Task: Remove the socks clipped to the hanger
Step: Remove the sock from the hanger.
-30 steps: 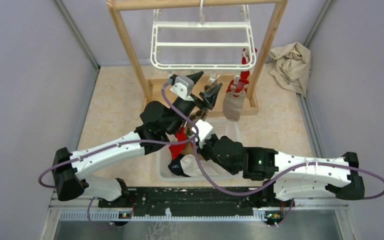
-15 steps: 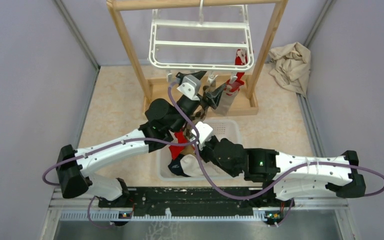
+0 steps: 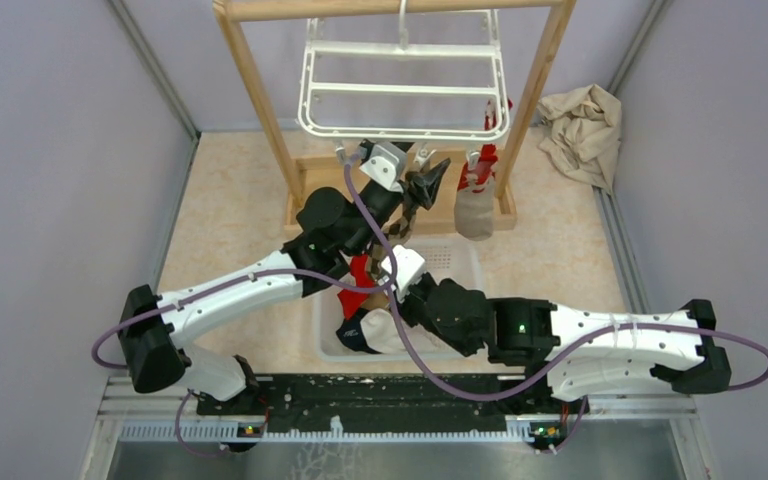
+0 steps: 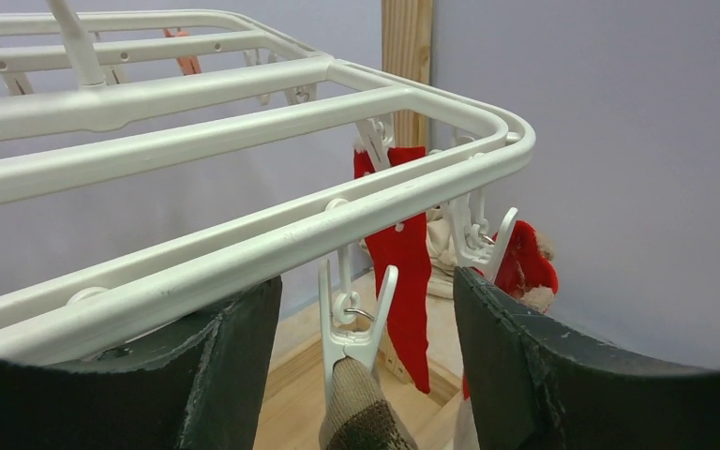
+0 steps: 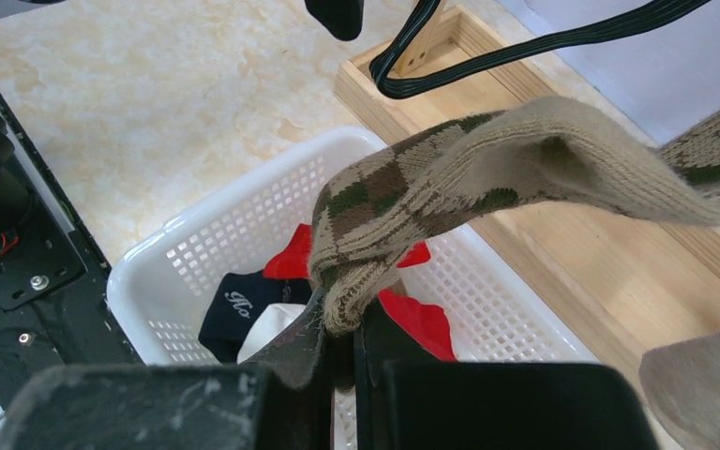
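The white hanger [image 3: 405, 90] hangs from its hook; its front bar [image 4: 244, 244] crosses the left wrist view. One clip [image 4: 356, 323] pinches the top of a tan and brown patterned sock [image 4: 366, 412]. My left gripper [image 4: 367, 291] is open, a finger on each side of that clip without touching it. The sock stretches down to my right gripper [image 5: 342, 323], which is shut on its lower end [image 5: 487, 159] above the basket. A red sock [image 4: 403, 272] and a tan sock [image 3: 473, 212] hang clipped at the hanger's right end.
A white perforated basket [image 5: 225, 234] below holds a navy sock [image 5: 244, 305] and red socks [image 5: 422, 319]. The wooden frame [image 3: 260, 90] carries the hanger, its base behind the basket. A crumpled beige cloth [image 3: 580, 125] lies at the back right.
My left gripper has barely moved, still at the clip holding the patterned sock. The hanger and the socks at its right end have swung a little. The right gripper has barely moved.
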You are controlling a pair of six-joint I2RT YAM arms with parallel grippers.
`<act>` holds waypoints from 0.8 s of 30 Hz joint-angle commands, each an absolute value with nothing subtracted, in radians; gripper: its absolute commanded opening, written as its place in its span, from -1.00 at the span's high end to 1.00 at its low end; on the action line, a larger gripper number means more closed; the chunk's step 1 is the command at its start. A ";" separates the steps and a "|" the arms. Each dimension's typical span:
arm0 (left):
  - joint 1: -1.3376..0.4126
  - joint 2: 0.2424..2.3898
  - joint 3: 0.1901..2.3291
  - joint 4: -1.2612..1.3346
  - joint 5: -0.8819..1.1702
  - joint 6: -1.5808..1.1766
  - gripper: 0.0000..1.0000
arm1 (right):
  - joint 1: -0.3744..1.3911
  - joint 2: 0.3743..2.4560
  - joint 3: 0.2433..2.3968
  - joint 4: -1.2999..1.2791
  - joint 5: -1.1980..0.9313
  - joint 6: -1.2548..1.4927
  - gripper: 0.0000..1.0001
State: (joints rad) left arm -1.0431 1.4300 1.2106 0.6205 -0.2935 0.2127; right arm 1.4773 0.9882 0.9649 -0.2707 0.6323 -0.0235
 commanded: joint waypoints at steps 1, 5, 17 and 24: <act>-1.031 1.440 1.241 0.620 -0.267 0.205 -0.45 | 1.495 0.999 1.008 -0.251 0.643 -0.028 1.00; -1.017 1.441 1.247 0.619 -0.242 0.188 -0.38 | 1.497 1.005 1.006 -0.247 0.643 -0.026 1.00; -0.938 1.456 1.269 0.592 -0.148 0.088 0.24 | 1.512 0.989 0.986 -0.254 0.664 -0.014 1.00; -0.927 1.452 1.284 0.570 -0.129 0.075 0.59 | 1.514 0.974 0.963 -0.250 0.672 -0.010 1.00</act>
